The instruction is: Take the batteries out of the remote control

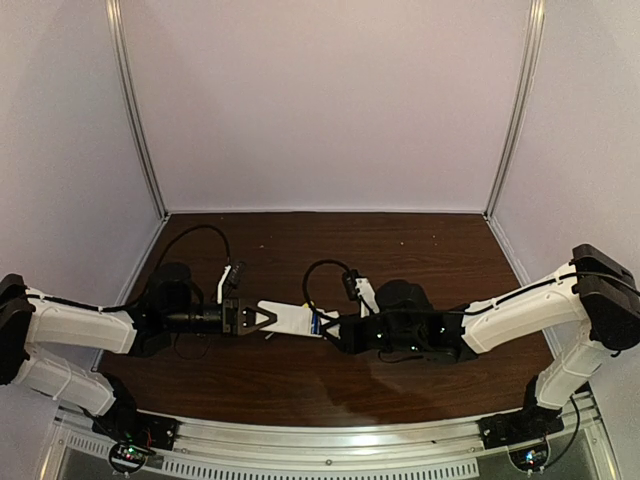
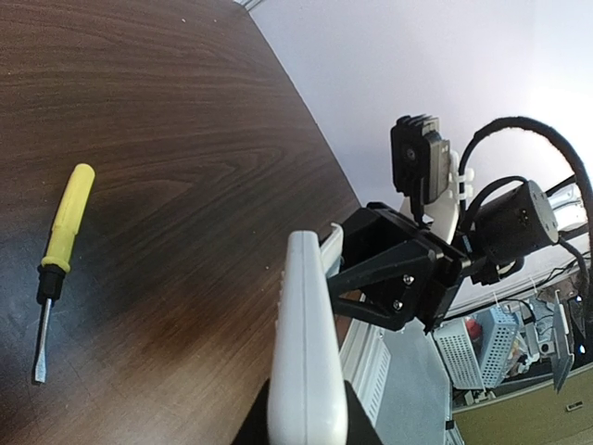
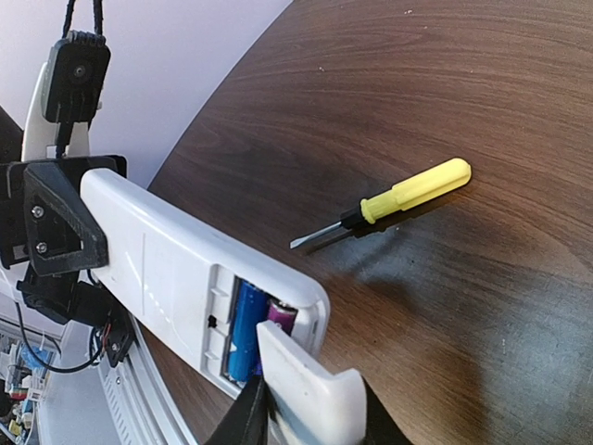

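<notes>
1. Dark brown wooden table (image 1: pixel 420 250).
2. Flat white plastic remote control (image 1: pixel 285 318), held off the table, with the left gripper (image 1: pixel 258 319) clamped on its plain end.
3. Yellow-handled screwdriver (image 3: pixel 394 202), lying flat on the table.
4. Small white plastic cover piece (image 3: pixel 310 385), between the right gripper's fingers at the remote's compartment end.
5. Slim blue and purple cylindrical batteries (image 3: pixel 244 326), seated in the remote's open compartment.

Left end effector (image 1: pixel 266 318) faces right end effector (image 1: pixel 324 326), only the left clamped.

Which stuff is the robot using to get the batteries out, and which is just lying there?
For the job: remote control, blue and purple batteries, white battery cover.
Just lying about: yellow screwdriver, on the table.
</notes>
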